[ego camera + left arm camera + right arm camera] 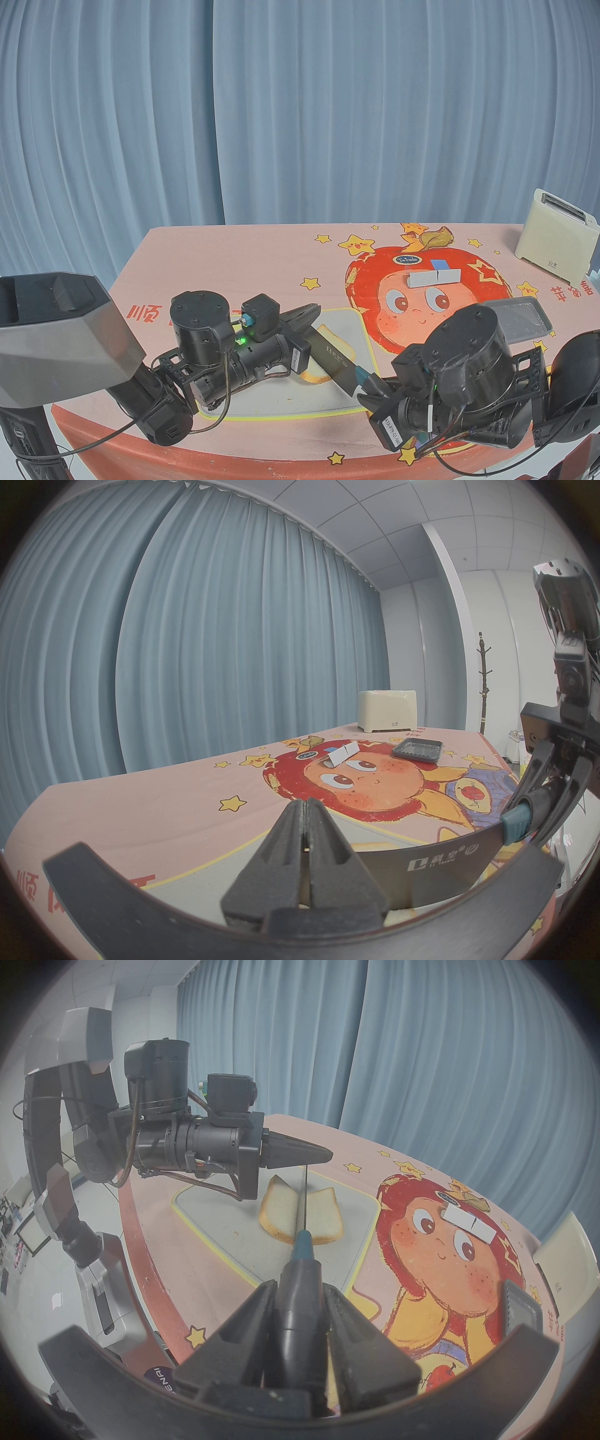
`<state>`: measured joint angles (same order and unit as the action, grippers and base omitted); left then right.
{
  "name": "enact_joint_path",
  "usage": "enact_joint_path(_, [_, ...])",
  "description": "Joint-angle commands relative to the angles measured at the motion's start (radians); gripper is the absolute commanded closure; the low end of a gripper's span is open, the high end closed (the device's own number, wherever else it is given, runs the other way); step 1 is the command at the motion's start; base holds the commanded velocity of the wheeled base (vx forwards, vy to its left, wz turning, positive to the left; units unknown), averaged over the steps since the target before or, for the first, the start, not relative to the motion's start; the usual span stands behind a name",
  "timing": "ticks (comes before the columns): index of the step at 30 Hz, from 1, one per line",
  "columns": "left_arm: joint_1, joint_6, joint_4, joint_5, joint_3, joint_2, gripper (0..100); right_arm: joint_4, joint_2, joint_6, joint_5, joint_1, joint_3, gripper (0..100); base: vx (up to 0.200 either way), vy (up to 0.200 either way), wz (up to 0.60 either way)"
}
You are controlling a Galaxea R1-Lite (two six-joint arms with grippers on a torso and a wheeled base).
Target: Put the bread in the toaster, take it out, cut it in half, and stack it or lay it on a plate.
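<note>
Knife (335,369) across bread (339,342), on cutting board (281,400) at counter (250,262) front.
R pincer (300,1291) pinching knife handle, blade edge-down over mid-slice. L pincer (306,315) pressed together, tip just above bread's left side; contact can't tell. Toaster (556,237) at far-right corner.
</note>
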<state>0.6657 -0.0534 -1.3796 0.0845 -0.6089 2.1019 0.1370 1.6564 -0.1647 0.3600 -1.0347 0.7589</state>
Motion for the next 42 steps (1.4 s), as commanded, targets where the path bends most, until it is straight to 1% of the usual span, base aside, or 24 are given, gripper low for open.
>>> enact_joint_path(1, [0.0, 0.0, 0.01, 0.0, 0.001, 0.027, 100, 0.006, 0.002, 0.001, 0.0, -0.001, 0.0, 100, 0.0, 0.0, 0.0])
enact_joint_path(10, [0.003, 0.0, 0.007, 0.0, 0.001, 0.015, 100, 0.012, 0.022, -0.003, -0.001, -0.005, -0.026, 100, 0.0, 0.0, 0.0])
enact_joint_path(15, [0.005, -0.002, 0.005, 0.0, 0.0, -0.011, 100, 0.013, 0.022, -0.003, 0.0, -0.008, -0.023, 100, 0.0, 0.0, 0.0])
enact_joint_path(22, [-0.002, 0.0, 0.016, 0.0, 0.006, -0.042, 100, 0.012, 0.006, 0.001, 0.0, -0.004, 0.007, 100, 0.0, 0.0, 0.0])
enact_joint_path(33, [0.003, 0.0, 0.008, 0.0, 0.008, -0.005, 100, 0.012, 0.039, -0.003, 0.0, -0.01, -0.01, 100, 0.0, 0.0, 0.0])
enact_joint_path(42, [0.005, 0.0, 0.011, 0.0, 0.006, -0.06, 100, 0.013, 0.023, -0.003, 0.0, -0.008, -0.001, 100, 0.0, 0.0, 0.0])
